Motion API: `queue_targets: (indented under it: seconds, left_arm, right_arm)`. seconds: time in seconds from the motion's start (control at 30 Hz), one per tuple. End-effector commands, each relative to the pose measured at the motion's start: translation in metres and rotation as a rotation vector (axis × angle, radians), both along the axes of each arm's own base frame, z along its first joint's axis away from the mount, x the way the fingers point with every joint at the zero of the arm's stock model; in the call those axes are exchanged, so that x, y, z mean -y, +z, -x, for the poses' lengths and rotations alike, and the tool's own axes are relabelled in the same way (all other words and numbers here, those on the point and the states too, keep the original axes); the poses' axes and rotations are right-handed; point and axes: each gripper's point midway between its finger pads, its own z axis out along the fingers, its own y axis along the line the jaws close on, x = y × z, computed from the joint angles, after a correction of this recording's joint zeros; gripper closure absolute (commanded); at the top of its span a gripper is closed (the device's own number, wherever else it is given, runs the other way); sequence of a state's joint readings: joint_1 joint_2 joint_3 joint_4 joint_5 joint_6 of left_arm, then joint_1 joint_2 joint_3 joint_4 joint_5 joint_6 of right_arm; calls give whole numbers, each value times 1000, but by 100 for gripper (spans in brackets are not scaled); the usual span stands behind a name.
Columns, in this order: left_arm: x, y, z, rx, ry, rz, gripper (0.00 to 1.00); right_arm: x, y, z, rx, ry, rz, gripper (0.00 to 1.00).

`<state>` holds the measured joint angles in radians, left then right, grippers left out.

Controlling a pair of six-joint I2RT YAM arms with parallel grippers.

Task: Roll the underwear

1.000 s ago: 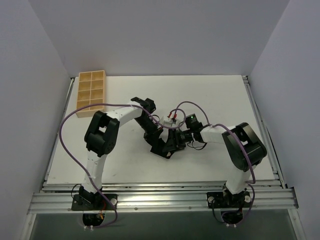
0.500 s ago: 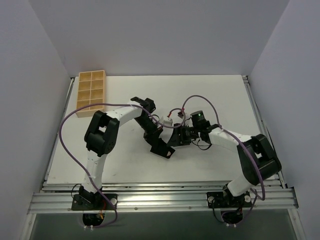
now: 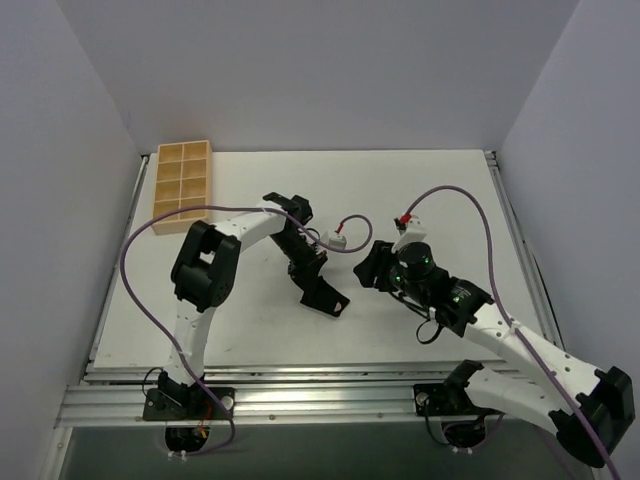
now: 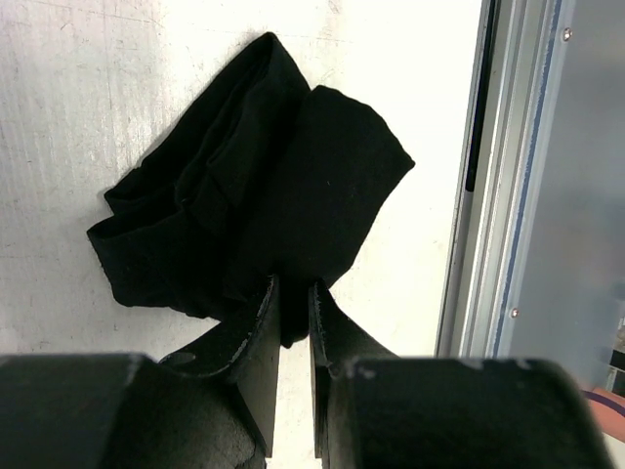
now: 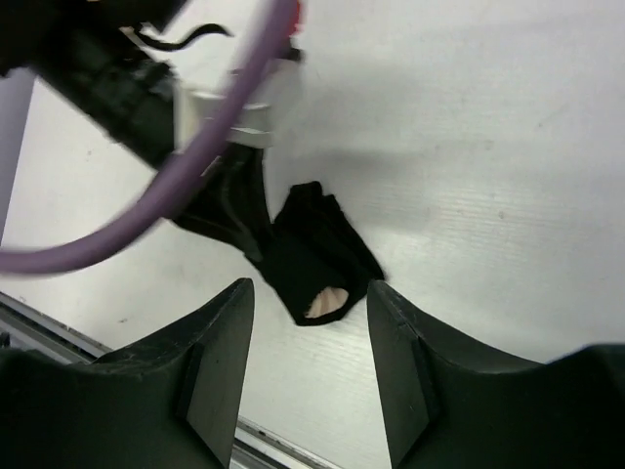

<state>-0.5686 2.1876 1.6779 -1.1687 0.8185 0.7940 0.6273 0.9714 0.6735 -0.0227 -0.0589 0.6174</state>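
Note:
The underwear (image 3: 325, 293) is a small black bundled garment on the white table, just left of centre. In the left wrist view it (image 4: 264, 195) lies crumpled, and my left gripper (image 4: 293, 293) is shut on its near edge. In the right wrist view it (image 5: 317, 252) shows a beige patch at its near end. My right gripper (image 5: 308, 342) is open and empty, raised above the table and apart from the garment. In the top view my left gripper (image 3: 313, 272) is at the garment and my right gripper (image 3: 378, 268) is to its right.
A tan wooden compartment tray (image 3: 182, 185) stands at the back left. The table's metal rail (image 4: 508, 176) runs close beside the garment along the near edge. Purple cables (image 3: 345, 222) loop over both arms.
My right gripper has pulled back to the right and up. My left gripper stays shut on the garment, which lies much as before.

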Motion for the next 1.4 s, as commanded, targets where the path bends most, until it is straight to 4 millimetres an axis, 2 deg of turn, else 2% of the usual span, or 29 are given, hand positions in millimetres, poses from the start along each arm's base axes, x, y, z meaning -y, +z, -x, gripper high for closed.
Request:
queue_targets:
  seconds: [0.0,0.03,0.07,0.13,0.17,0.2,0.27,0.33,0.4,0.5,0.77,0.8,0.87,1.0,1.23,1.3,1.37]
  left_arm:
    - [2,-2,-3,-7,7,-30,78]
    - [2,-3,-3,-12,8,-33,78]
    - [3,-2,-3,-9,4,-30,78]
    - [3,-1,-1,-10,-3,-37,78]
    - [3,-2,-1,-10,-4,-42,78]
    - [4,-1,-1,-10,-3,-42,78]
    - [3,-2,-2,-15,0,-48,78]
    - [4,-2,-1,-25,3,-55,78]
    - [3,-3,-1,-30,4,-65,79]
    - [2,-4,0,-39,2,-70,79]
    - [5,-11,1,-71,10,-88,79]
    - [6,-11,-1,-71,13,-89,79]
    - [8,-12,-1,-73,14,-89,79]
    - [9,-12,-2,-72,20,-95,79]
    - [9,-14,-1,-82,25,-103,79]
    - [9,-13,-1,-83,27,-103,79]
    - [8,-13,-1,-79,26,-106,79]
  right_arm:
    - [6,22,-1,110,-137,125,54]
    - [-3,24,4,134,-100,166,54]
    - [-22,35,17,179,-37,208,53]
    - [-36,24,28,195,35,368,52]
    - [-46,26,33,227,63,417,51]
    - [-66,32,46,290,111,471,50]
    - [-81,36,57,348,180,536,49]
    - [-104,30,70,371,289,560,49]
    - [-110,19,72,387,379,641,49]
    - [-106,10,63,388,455,722,49]
    - [-66,-40,28,254,633,793,45]
    - [-70,-48,32,234,710,784,45]
    - [-69,-55,27,211,752,771,44]
    - [-73,-83,34,119,889,752,44]
    - [-84,-105,38,94,990,716,42]
    - [-84,-109,34,93,980,736,41]
    - [-84,-106,24,125,943,764,41]
